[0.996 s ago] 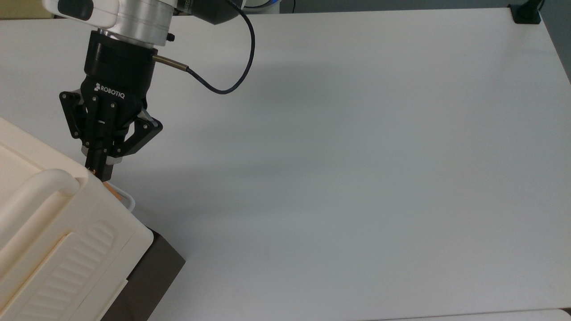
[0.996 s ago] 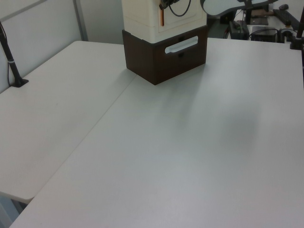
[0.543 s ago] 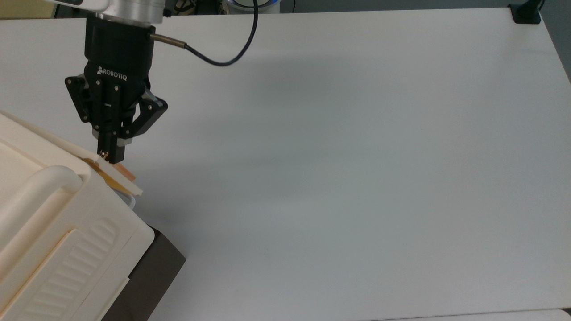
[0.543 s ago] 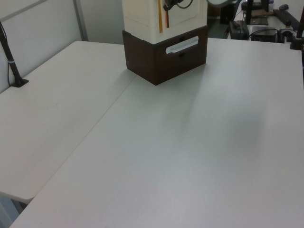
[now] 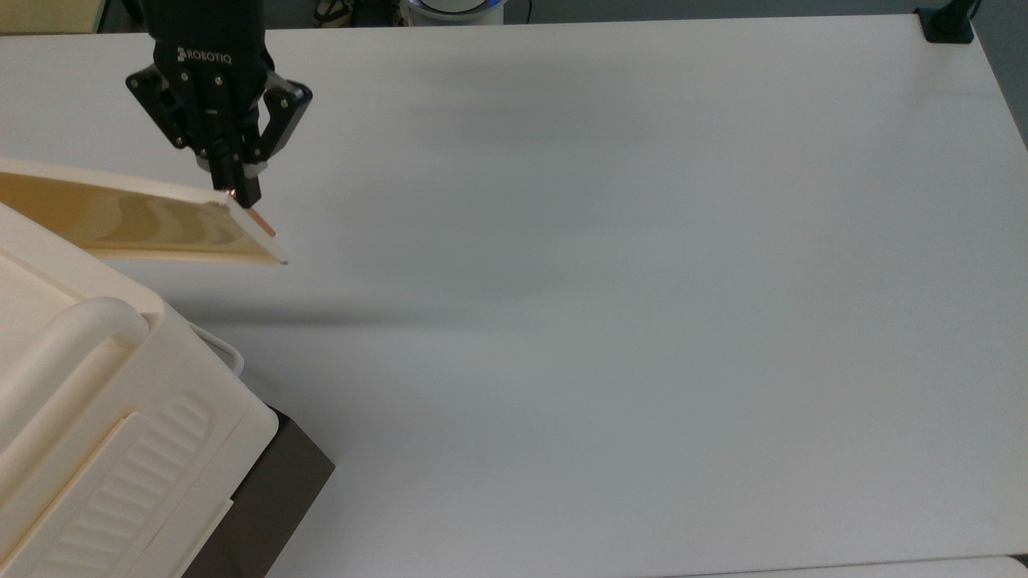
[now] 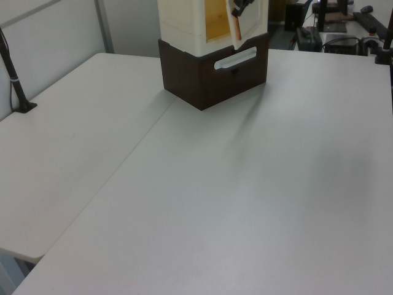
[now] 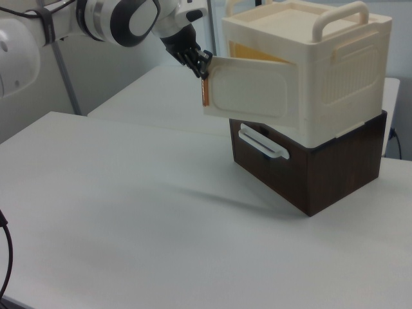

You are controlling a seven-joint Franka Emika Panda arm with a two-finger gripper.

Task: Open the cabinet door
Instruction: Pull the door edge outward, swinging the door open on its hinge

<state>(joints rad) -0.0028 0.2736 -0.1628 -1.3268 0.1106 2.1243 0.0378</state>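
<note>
The cabinet (image 5: 96,417) is a cream box with a bar handle on top, standing on a dark brown base (image 7: 322,167) at the top view's lower left. Its cabinet door (image 5: 144,221) stands swung out from the front, hinged on the side toward the top view's left, and the yellowish inside of the cabinet shows behind it. In the right view the door (image 7: 251,90) shows a recessed rounded rectangle and an orange strip along its free edge. My gripper (image 5: 241,197) is shut on that free edge's top corner, also visible in the right view (image 7: 202,66) and in the left view (image 6: 236,9).
A white drawer handle (image 7: 262,143) sticks out of the brown base under the door. The white table (image 5: 642,281) stretches wide to the top view's right. A black clamp (image 5: 948,24) sits at its far right corner, and a black post (image 6: 15,80) stands at the left view's left edge.
The gripper has pulled away from the cabinet front toward the top view's upper edge, holding the door's edge. The door went from nearly closed to partly open.
</note>
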